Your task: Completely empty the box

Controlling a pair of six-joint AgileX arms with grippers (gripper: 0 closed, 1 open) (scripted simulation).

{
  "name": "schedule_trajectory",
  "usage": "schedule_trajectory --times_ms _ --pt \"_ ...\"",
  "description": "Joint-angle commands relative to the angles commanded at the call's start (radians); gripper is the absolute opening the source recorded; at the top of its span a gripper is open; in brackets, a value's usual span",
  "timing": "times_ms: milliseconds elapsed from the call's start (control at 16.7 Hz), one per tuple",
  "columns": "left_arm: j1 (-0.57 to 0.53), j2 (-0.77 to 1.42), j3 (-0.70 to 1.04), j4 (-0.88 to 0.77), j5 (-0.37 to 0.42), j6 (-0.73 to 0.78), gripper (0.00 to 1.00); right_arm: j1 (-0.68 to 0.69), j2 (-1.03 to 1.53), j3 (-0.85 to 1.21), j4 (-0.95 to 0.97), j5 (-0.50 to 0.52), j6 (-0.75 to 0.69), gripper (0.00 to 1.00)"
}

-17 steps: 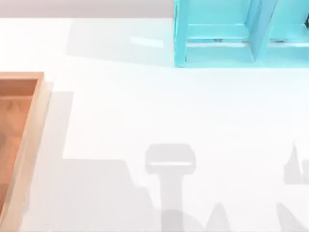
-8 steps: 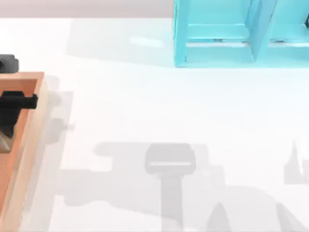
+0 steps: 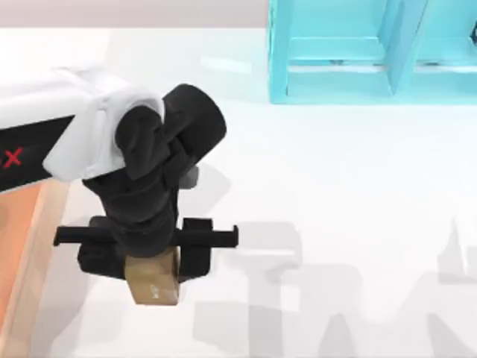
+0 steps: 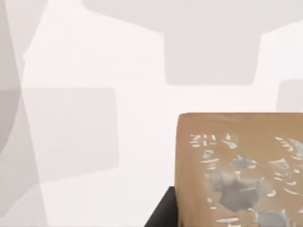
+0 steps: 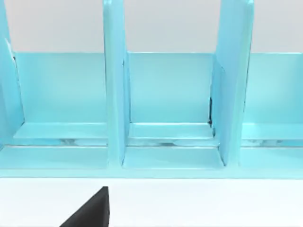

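Observation:
The box (image 3: 36,261) lies at the table's left edge, with its tan rim and a strip of orange-brown floor (image 3: 13,224) in sight. My left gripper (image 3: 151,270) hangs over the white table just right of the box's rim, shut on a small tan cube (image 3: 154,283). In the left wrist view the cube (image 4: 241,170) shows grey markings on its face, with a dark finger (image 4: 163,213) beside it. A dark part of my right gripper (image 5: 90,210) points at the shelf unit.
A light blue shelf unit (image 3: 373,52) with upright dividers stands at the back right, and the right wrist view looks into its compartments (image 5: 168,104). White table (image 3: 335,186) stretches between the box and the shelf.
My left arm has swung from the box at the left edge rightward over the table, with the tan cube in its gripper.

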Motion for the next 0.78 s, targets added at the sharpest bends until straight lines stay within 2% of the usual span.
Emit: schedule_trajectory --times_ms 240,540,780 --pt "-0.108 -0.001 -0.052 0.055 0.000 -0.107 0.00 0.000 0.000 0.000 0.000 0.000 0.000 1.00" --pt "-0.105 -0.001 -0.054 0.057 0.002 -0.107 0.00 0.000 0.000 0.000 0.000 0.000 0.000 1.00" --pt "-0.103 0.038 -0.117 0.170 0.000 -0.108 0.00 0.000 0.000 0.000 0.000 0.000 0.000 1.00"
